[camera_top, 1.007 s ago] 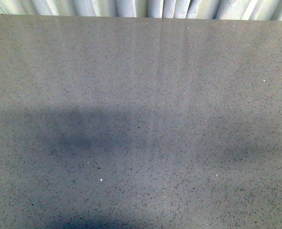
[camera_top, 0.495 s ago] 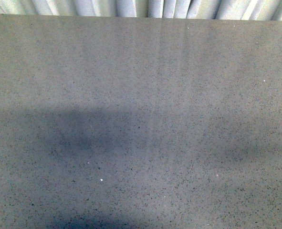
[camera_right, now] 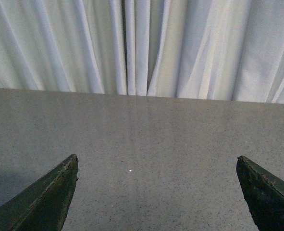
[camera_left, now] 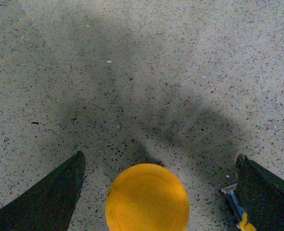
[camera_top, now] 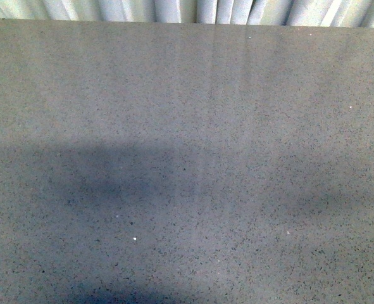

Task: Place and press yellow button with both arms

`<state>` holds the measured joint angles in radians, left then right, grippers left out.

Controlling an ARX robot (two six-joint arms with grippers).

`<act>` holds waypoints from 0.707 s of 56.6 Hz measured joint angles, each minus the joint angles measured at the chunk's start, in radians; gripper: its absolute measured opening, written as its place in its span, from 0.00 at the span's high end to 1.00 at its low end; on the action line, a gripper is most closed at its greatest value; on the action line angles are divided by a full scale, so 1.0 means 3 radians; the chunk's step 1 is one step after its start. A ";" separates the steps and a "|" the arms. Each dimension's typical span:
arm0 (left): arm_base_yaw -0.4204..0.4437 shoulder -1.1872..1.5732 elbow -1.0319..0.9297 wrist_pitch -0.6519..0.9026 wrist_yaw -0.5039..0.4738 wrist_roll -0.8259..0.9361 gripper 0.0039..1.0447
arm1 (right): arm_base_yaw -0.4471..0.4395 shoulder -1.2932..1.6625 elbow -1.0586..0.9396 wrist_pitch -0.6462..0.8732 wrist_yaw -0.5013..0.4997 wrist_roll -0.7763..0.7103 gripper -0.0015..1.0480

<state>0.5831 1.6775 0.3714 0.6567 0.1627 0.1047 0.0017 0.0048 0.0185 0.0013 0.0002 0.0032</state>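
In the left wrist view the yellow button [camera_left: 147,198] shows as a round orange-yellow dome seen from above, on the speckled grey table [camera_left: 146,72]. My left gripper [camera_left: 161,161] is open, its two dark fingers wide apart on either side of the dome, not touching it. The button's black body and base are hidden under the dome. My right gripper [camera_right: 157,163] is open and empty over bare table, facing the curtain. The front view shows neither arm nor the button.
The speckled grey table [camera_top: 187,126] fills the front view, with arm shadows across its near half. A pale pleated curtain [camera_right: 142,43] hangs behind the table's far edge [camera_right: 142,96].
The dark shadows on the near half of the table look the same. My left gripper has begun to close.
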 joint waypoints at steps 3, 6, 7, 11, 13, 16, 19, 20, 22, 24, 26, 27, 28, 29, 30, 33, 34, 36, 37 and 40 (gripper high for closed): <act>0.0000 0.0010 -0.0004 0.0005 -0.0006 0.0006 0.16 | 0.0000 0.0000 0.0000 0.0000 0.0000 0.0000 0.09; 0.0000 0.0020 -0.0008 0.0013 -0.0009 0.0010 0.20 | 0.0000 0.0000 0.0000 0.0000 0.0000 0.0000 0.09; 0.0000 0.0024 -0.0010 0.0014 -0.0010 0.0011 0.23 | 0.0000 0.0000 0.0000 0.0000 0.0000 0.0000 0.09; 0.0000 0.0027 -0.0020 0.0014 -0.0011 0.0014 0.31 | 0.0000 0.0000 0.0000 0.0000 -0.0001 0.0000 0.09; 0.0000 0.0027 -0.0023 0.0014 -0.0011 0.0014 0.36 | 0.0000 0.0000 0.0000 0.0000 0.0000 0.0000 0.09; 0.0001 0.0028 -0.0025 0.0015 -0.0011 0.0017 0.42 | 0.0000 0.0000 0.0000 0.0000 0.0000 0.0000 0.09; 0.0001 0.0032 -0.0025 0.0015 -0.0018 0.0020 0.53 | 0.0000 0.0000 0.0000 0.0000 0.0000 0.0000 0.09; 0.0001 0.0032 -0.0027 0.0015 -0.0019 0.0023 0.56 | 0.0000 0.0000 0.0000 0.0000 0.0000 0.0000 0.09; 0.0001 0.0032 -0.0028 0.0015 -0.0020 0.0024 0.63 | 0.0000 0.0000 0.0000 0.0000 0.0000 0.0000 0.09; 0.0001 0.0032 -0.0028 0.0015 -0.0019 0.0025 0.65 | 0.0000 0.0000 0.0000 0.0000 0.0000 0.0000 0.09; 0.0001 0.0032 -0.0028 0.0015 -0.0020 0.0027 0.66 | 0.0000 0.0000 0.0000 0.0000 0.0000 0.0000 0.09; 0.0001 0.0032 -0.0028 0.0015 -0.0020 0.0027 0.66 | 0.0000 0.0000 0.0000 0.0000 0.0000 0.0000 0.09; 0.0001 0.0032 -0.0028 0.0015 -0.0019 0.0028 0.66 | 0.0000 0.0000 0.0000 0.0000 -0.0001 0.0000 0.09; 0.0001 0.0032 -0.0028 0.0015 -0.0019 0.0028 0.66 | 0.0000 0.0000 0.0000 0.0000 -0.0001 0.0000 0.09; 0.0001 0.0032 -0.0028 0.0015 -0.0018 0.0028 0.66 | 0.0000 0.0000 0.0000 0.0000 0.0000 0.0000 0.09; 0.0001 0.0031 -0.0028 0.0015 -0.0018 0.0031 0.66 | 0.0000 0.0000 0.0000 0.0000 0.0000 0.0000 0.09; 0.0001 0.0031 -0.0028 0.0014 -0.0017 0.0031 0.66 | 0.0000 0.0000 0.0000 0.0000 0.0000 0.0000 0.09; 0.0001 0.0022 -0.0029 0.0008 -0.0017 0.0034 0.66 | 0.0000 0.0000 0.0000 0.0000 0.0000 0.0000 0.09; 0.0001 0.0018 -0.0031 0.0004 -0.0015 0.0036 0.66 | 0.0000 0.0000 0.0000 0.0000 0.0000 0.0000 0.09; 0.0001 -0.0011 -0.0032 -0.0027 -0.0014 0.0045 0.66 | 0.0000 0.0000 0.0000 0.0000 0.0000 0.0000 0.09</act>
<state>0.5835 1.6741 0.3618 0.6487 0.1585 0.1181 0.0017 0.0048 0.0185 0.0013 0.0002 0.0032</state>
